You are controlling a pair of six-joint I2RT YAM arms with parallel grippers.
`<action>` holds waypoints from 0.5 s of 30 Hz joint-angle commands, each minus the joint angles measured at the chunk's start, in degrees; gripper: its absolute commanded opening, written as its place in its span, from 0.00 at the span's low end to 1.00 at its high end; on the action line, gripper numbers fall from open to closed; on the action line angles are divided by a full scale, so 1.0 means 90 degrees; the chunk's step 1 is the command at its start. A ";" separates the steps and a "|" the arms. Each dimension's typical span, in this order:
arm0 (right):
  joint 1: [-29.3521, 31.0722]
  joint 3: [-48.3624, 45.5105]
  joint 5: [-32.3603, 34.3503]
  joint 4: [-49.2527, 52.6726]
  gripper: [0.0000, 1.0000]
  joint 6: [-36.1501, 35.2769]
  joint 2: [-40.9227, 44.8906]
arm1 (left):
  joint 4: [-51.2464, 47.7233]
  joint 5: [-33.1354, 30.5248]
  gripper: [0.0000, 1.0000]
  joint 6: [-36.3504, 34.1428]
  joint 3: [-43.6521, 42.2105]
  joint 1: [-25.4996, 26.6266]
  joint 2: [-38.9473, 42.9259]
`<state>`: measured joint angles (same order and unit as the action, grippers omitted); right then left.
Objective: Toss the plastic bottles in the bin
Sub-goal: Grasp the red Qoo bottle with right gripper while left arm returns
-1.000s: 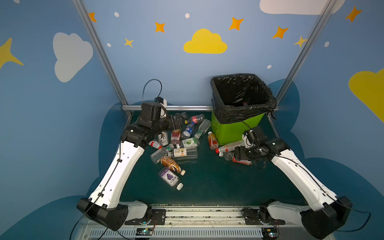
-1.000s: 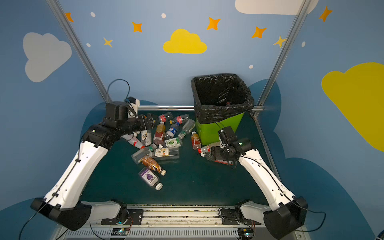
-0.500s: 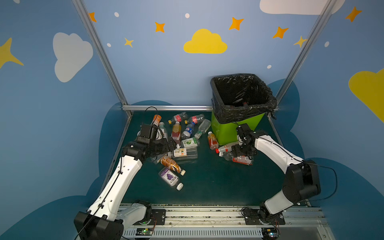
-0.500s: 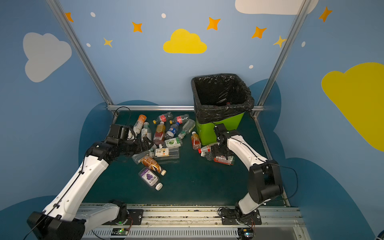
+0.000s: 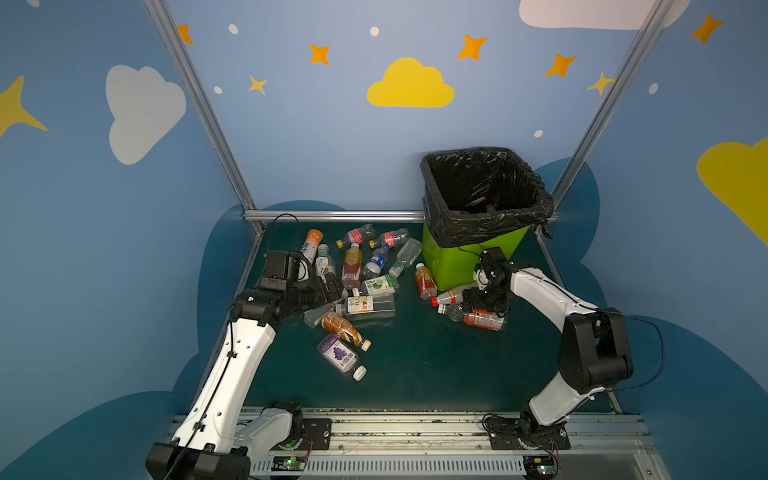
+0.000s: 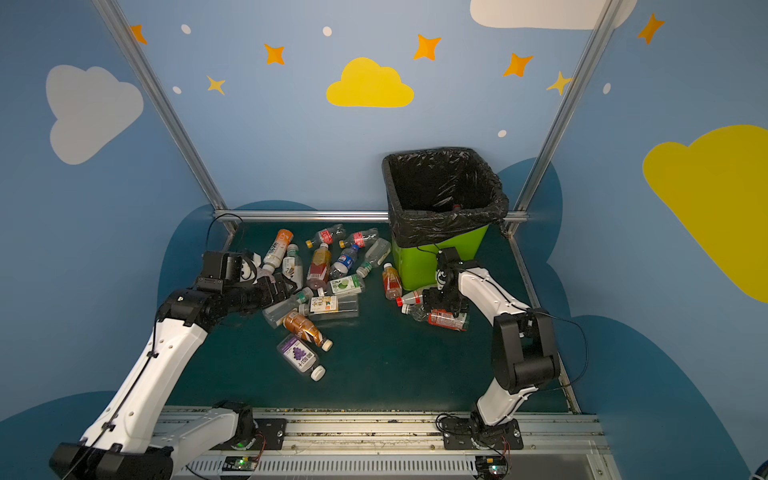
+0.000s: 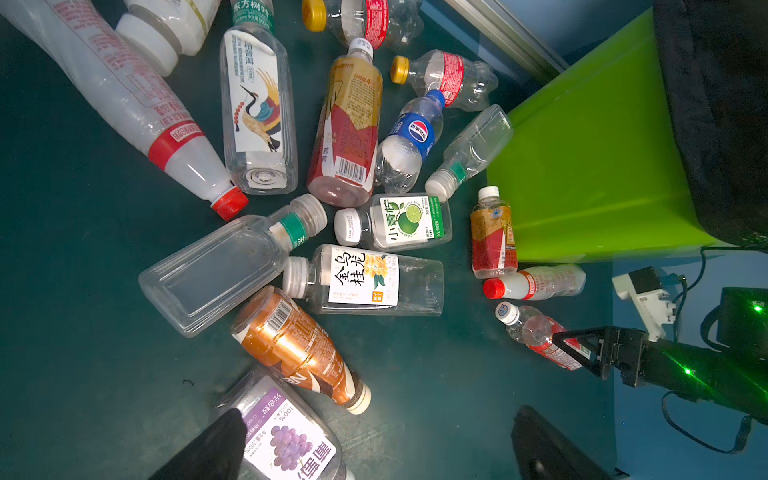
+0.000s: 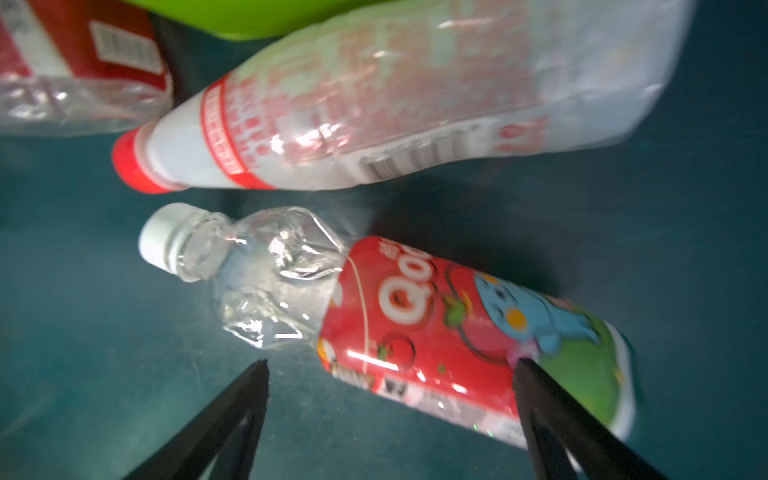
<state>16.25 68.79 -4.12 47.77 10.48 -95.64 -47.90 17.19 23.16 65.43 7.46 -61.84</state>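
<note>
Bottles (image 5: 352, 262) lay beside the bin (image 5: 469, 266). Your right gripper (image 8: 392, 368), jaws wide and empty, hung over the red bottle (image 8: 436, 324); next you likely needed to lower and close. Your left gripper (image 7: 378, 415) gaped, empty.

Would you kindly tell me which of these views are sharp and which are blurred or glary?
Right wrist view: motion-blurred, the milky red-capped bottle smeared most. Left wrist view: sharp, text legible, soft glare streaks on the bin. Both top views: sharp, evenly lit.
</note>
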 commanded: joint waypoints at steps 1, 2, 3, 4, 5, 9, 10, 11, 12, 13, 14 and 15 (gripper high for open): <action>0.0001 -0.0227 -0.1080 0.0116 0.91 0.0228 -0.0097 | -0.0039 0.0167 1.00 -0.0103 -0.0095 -0.0082 0.0060; 0.0010 -0.0239 -0.1238 0.0204 0.91 0.0295 -0.0078 | -0.0039 0.0175 1.00 -0.0102 -0.0102 -0.0096 0.0071; 0.0043 -0.0291 -0.1378 0.0254 0.91 0.0384 -0.0025 | -0.0039 0.0180 1.00 -0.0102 -0.0124 -0.0106 0.0076; 0.0075 -0.0350 -0.1500 0.0266 0.90 0.0452 0.0031 | -0.0025 0.0173 1.00 -0.0098 -0.0135 -0.0116 0.0092; 0.0130 -0.0412 -0.1593 0.0285 0.90 0.0547 0.0123 | -0.0003 0.0185 1.00 -0.0084 -0.0155 -0.0123 0.0112; 0.0402 -0.0648 -0.1933 0.0326 0.90 0.0958 0.0468 | 0.0017 0.0169 1.00 -0.0063 -0.0218 -0.0146 0.0179; 0.0477 -0.0670 -0.1979 0.0336 0.90 0.1023 0.0514 | 0.0019 0.0170 1.00 -0.0059 -0.0234 -0.0150 0.0196; 0.0553 -0.0671 -0.2004 0.0367 0.91 0.1079 0.0556 | 0.0019 0.0168 1.00 -0.0056 -0.0252 -0.0155 0.0210; 0.0639 -0.0657 -0.2031 0.0405 0.91 0.1090 0.0598 | 0.0029 0.0169 1.00 -0.0054 -0.0267 -0.0165 0.0232; 0.0745 -0.0626 -0.1989 0.0414 0.90 0.1046 0.0632 | 0.0022 0.0161 1.00 -0.0054 -0.0277 -0.0170 0.0240; 0.0874 -0.0559 -0.1817 0.0498 0.91 0.0992 0.0658 | 0.0019 0.0165 1.00 -0.0054 -0.0286 -0.0167 0.0249; 0.1004 -0.0457 -0.1567 0.0665 0.91 0.0911 0.0657 | 0.0020 0.0163 1.00 -0.0054 -0.0298 -0.0182 0.0260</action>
<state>23.14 62.96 -19.33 50.46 18.26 -91.31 -47.81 18.59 22.98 63.09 6.31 -60.31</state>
